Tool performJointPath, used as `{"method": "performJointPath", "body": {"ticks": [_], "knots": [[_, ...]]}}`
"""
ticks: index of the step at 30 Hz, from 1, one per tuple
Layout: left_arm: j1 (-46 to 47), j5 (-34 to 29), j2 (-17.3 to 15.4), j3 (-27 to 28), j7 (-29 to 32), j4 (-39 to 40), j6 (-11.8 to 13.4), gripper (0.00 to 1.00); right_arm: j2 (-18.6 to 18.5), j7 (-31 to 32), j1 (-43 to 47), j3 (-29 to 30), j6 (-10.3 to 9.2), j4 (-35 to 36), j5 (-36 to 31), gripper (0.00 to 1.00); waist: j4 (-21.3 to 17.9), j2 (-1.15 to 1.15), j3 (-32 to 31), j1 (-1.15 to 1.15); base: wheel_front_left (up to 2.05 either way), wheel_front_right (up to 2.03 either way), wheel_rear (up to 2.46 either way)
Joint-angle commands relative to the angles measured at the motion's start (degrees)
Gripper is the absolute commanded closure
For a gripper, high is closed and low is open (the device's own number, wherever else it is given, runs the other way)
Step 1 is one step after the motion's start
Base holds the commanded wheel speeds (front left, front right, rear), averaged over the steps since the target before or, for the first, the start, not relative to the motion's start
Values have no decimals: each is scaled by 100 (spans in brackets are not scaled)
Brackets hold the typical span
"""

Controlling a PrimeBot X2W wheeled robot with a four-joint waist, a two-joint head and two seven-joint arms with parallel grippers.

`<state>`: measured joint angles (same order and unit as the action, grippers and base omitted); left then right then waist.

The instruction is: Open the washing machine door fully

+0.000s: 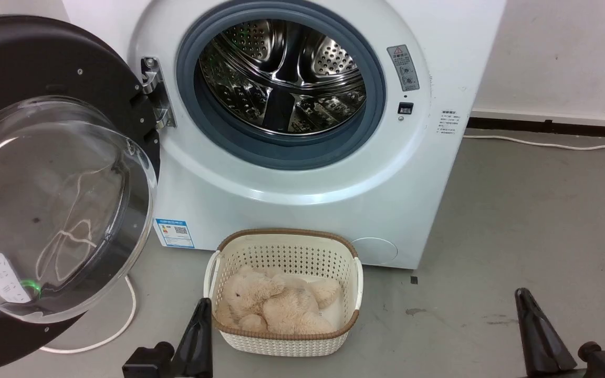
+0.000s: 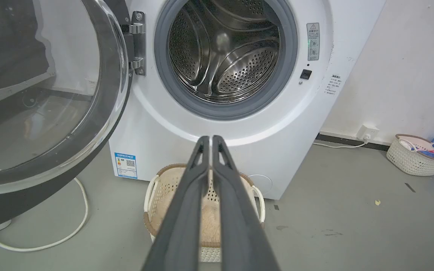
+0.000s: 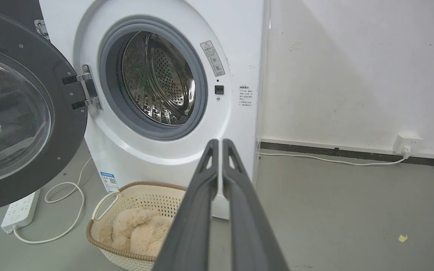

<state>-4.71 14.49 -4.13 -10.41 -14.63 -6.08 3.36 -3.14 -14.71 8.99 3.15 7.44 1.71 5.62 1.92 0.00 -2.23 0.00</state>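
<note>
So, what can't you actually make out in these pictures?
Head view: the washing machine door runs off the left edge, hiding its far rim.
Head view: the warning sticker has print too small to read.
Left wrist view: the left end effector covers much of the basket.

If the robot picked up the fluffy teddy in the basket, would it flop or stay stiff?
Probably floppy: the teddy lies slumped and curled in the basket. Likely light too, as its fur looks soft and puffy.
</note>
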Motion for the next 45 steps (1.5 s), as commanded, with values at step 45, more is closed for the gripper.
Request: {"method": "performJointPath", "body": {"ticks": [45], "knots": [[190, -585, 50, 420, 591, 246, -136, 100, 10, 594, -363, -128, 2, -69, -227, 100, -77, 0, 90, 0, 0, 0, 0]]}}
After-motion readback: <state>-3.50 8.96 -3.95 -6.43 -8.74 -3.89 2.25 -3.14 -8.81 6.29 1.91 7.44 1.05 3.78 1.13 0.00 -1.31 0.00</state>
